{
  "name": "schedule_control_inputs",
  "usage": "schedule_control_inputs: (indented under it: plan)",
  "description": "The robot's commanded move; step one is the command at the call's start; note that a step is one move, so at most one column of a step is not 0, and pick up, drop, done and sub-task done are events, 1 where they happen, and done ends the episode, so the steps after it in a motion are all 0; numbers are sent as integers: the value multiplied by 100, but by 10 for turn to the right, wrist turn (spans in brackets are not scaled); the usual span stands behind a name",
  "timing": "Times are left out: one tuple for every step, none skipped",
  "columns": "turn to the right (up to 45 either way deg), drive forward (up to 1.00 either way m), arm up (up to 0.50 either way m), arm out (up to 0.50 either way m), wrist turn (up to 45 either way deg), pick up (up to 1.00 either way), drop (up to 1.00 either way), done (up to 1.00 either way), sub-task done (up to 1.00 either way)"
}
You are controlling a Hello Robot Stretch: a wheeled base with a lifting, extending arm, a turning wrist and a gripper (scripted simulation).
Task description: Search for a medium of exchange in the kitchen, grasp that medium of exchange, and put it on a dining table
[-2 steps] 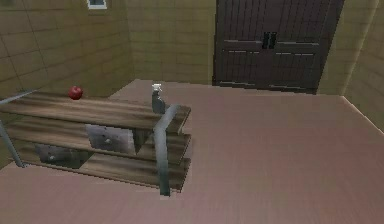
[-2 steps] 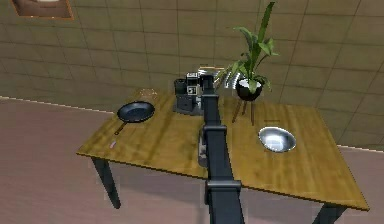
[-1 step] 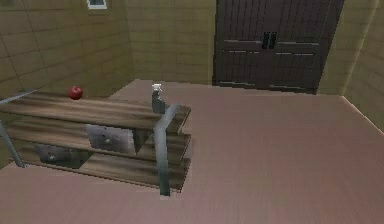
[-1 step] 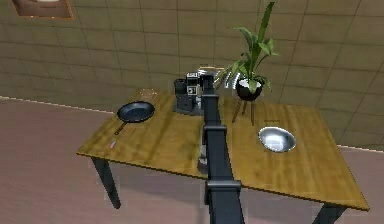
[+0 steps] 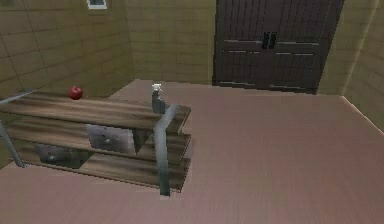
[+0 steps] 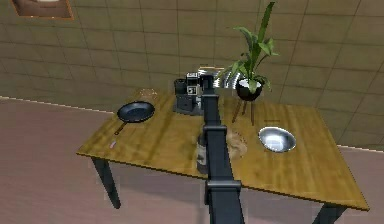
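In the forward view, one wooden shelf unit [image 5: 100,108] stands at the left, bearing one red round thing [image 5: 75,92] and one small pale thing [image 5: 157,96]. One dark double door [image 5: 275,45] lies far right.

In the arm side view, one table [image 6: 150,143] carries one black pan [image 6: 133,112], one grey cylinder [image 6: 203,155], one potted plant [image 6: 250,80] and one metal bowl [image 6: 276,138]. The gripper [image 6: 183,92] is at the table's far side, right of the pan. I cannot tell its finger spread, whether it holds anything, or where the medium of exchange lies.

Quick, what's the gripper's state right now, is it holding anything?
Gripper: cannot tell whether it holds anything; the wooden table with its things lies beneath and around the arm.
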Motion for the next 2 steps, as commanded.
schedule_control_inputs:
  plan:
    - [0, 0, 10, 0, 0, 0, 0, 0, 0]
    - [0, 0, 0, -8, 0, 0, 0, 0, 0]
